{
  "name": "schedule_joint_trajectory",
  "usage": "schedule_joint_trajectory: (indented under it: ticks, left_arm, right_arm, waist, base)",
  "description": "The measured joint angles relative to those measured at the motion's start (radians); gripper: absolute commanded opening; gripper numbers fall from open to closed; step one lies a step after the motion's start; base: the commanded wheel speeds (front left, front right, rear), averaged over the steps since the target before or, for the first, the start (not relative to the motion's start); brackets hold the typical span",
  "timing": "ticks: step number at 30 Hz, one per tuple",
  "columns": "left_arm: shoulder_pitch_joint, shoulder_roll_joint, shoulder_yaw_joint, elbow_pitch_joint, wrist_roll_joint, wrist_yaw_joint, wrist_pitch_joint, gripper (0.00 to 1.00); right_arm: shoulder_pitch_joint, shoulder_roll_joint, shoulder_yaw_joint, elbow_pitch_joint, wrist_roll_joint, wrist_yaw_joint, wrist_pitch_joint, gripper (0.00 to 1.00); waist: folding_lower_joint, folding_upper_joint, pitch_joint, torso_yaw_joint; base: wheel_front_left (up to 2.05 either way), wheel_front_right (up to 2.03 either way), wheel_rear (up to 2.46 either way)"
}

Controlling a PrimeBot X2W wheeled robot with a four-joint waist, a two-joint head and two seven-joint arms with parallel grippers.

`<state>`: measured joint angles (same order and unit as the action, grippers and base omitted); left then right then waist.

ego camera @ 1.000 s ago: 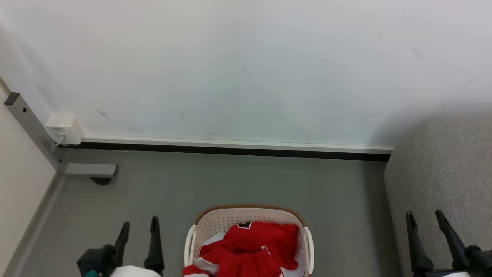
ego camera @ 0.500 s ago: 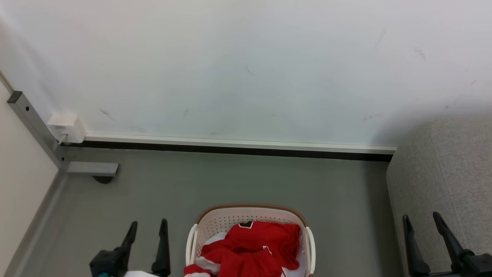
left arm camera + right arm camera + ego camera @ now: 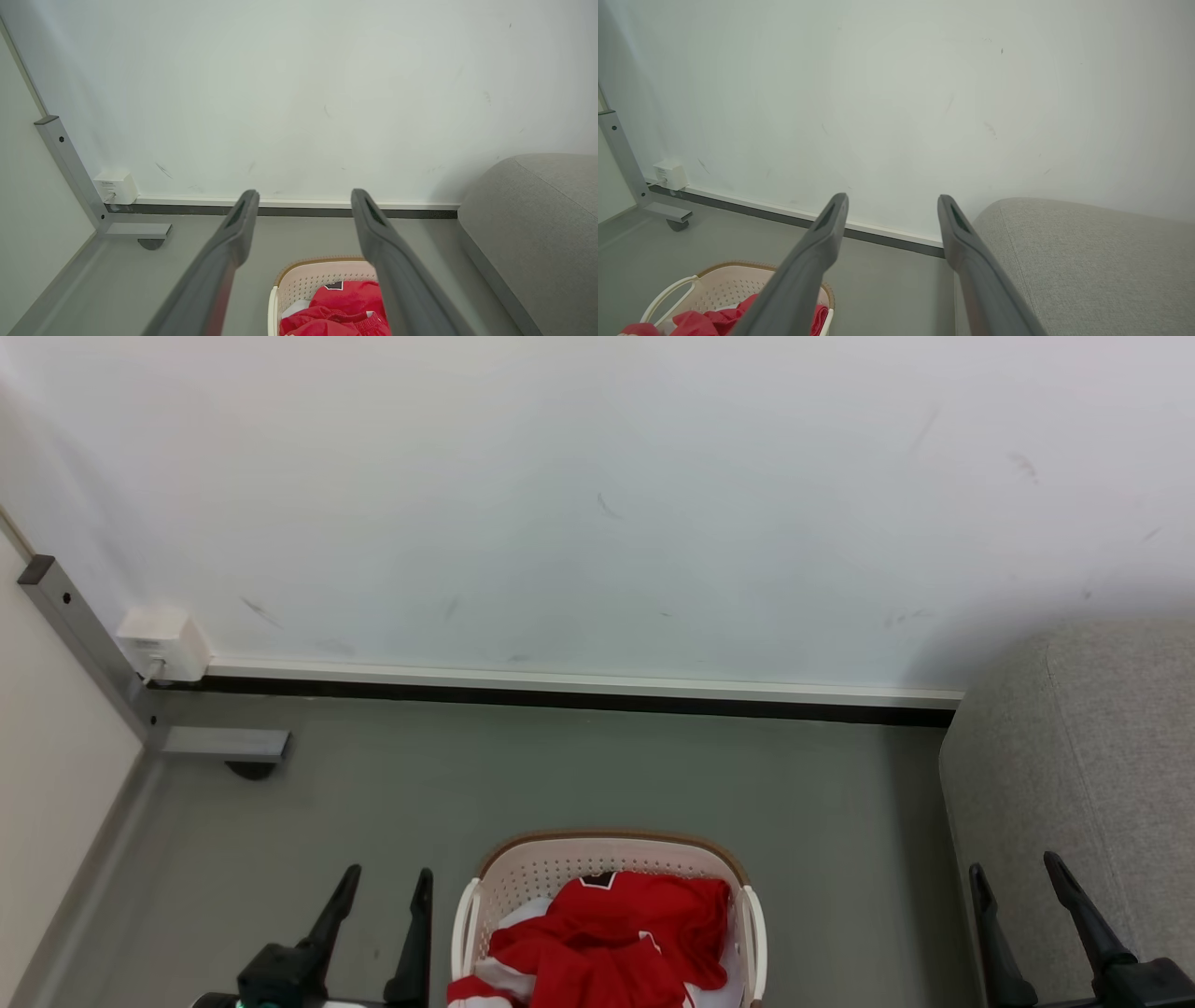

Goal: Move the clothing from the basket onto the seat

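Bright red soft jersey, white stripe trim, crumpled inside oval cream-white perforated plastic basket, collar patch pointing toward far wall, long axis running far-right to near-left, left tool and right tool both spread wide, empty, light grey fabric sofa at right
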<state>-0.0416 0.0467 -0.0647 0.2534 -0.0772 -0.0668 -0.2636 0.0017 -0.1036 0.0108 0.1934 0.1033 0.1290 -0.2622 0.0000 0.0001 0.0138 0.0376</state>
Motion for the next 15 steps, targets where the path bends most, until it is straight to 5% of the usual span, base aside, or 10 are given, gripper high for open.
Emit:
schedule_joint_trajectory:
  ticks: [15]
  left_arm:
    - [0.005, 0.0, 0.018, 0.016, -0.002, -0.043, -0.001, 1.0]
  right_arm:
    - [0.0, 0.007, -0.013, 0.013, 0.017, 0.0, 0.0, 1.0]
  waist:
    - [0.0, 0.0, 0.0, -0.004]
  base:
    - [0.0, 0.0, 0.0]
